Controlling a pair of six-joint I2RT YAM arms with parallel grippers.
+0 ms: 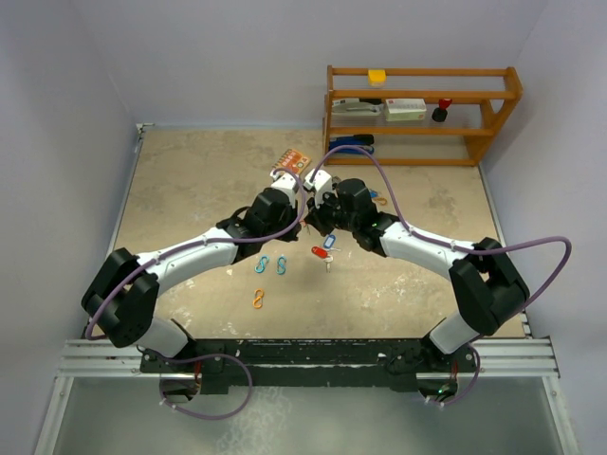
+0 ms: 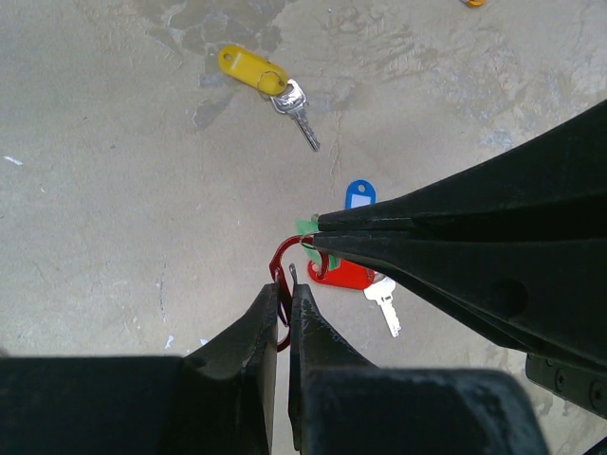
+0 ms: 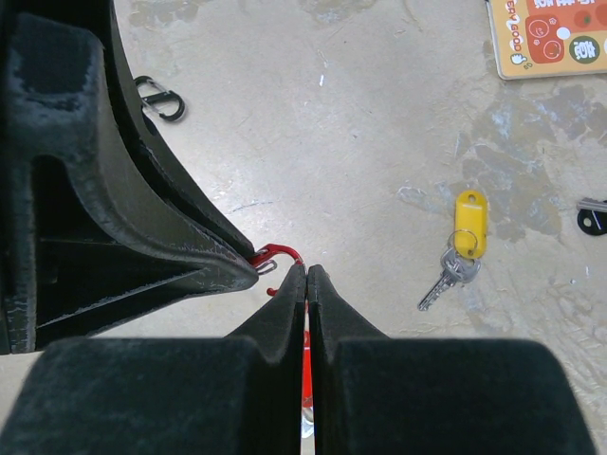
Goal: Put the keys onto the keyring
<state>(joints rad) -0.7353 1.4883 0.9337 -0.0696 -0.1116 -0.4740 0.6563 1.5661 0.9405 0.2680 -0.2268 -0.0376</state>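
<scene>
My left gripper (image 2: 285, 289) is shut on a red carabiner keyring (image 2: 284, 256) and holds it above the table. My right gripper (image 3: 307, 270) is shut, its tips touching the keyring's hook (image 3: 278, 252). In the left wrist view, bits of a green tag (image 2: 305, 226) stick out of the right fingers (image 2: 455, 237) at the ring. The key itself is hidden. On the table below lie a red-tagged key (image 2: 346, 275), a blue tag (image 2: 358, 194) and a yellow-tagged key (image 2: 251, 68). In the top view both grippers (image 1: 311, 212) meet mid-table.
Two teal wire clips (image 1: 271, 265) and an orange one (image 1: 257, 300) lie near the left arm. A black clip (image 3: 159, 98) and an orange card (image 3: 550, 38) lie further off. A black tag (image 3: 593, 220) shows at the right edge. A wooden shelf (image 1: 422, 114) stands at the back right.
</scene>
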